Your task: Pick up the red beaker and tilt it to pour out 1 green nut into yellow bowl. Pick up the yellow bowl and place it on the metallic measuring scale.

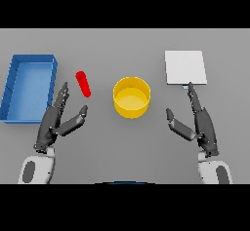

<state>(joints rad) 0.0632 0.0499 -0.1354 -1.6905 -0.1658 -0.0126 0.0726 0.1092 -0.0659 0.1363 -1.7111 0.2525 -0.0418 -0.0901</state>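
Observation:
The red beaker (83, 84) stands on the grey table, left of centre, a slim red cylinder leaning slightly. The yellow bowl (132, 97) sits in the middle of the table; I cannot make out a nut in it. The metallic measuring scale (185, 67) is a pale square plate at the back right. My left hand (55, 120) is open, below and left of the beaker, its thumb pointing toward it without touching. My right hand (200, 120) is open, right of the bowl, fingertips near the scale's front edge.
A blue rectangular bin (11, 86) lies at the far left, beside my left hand.

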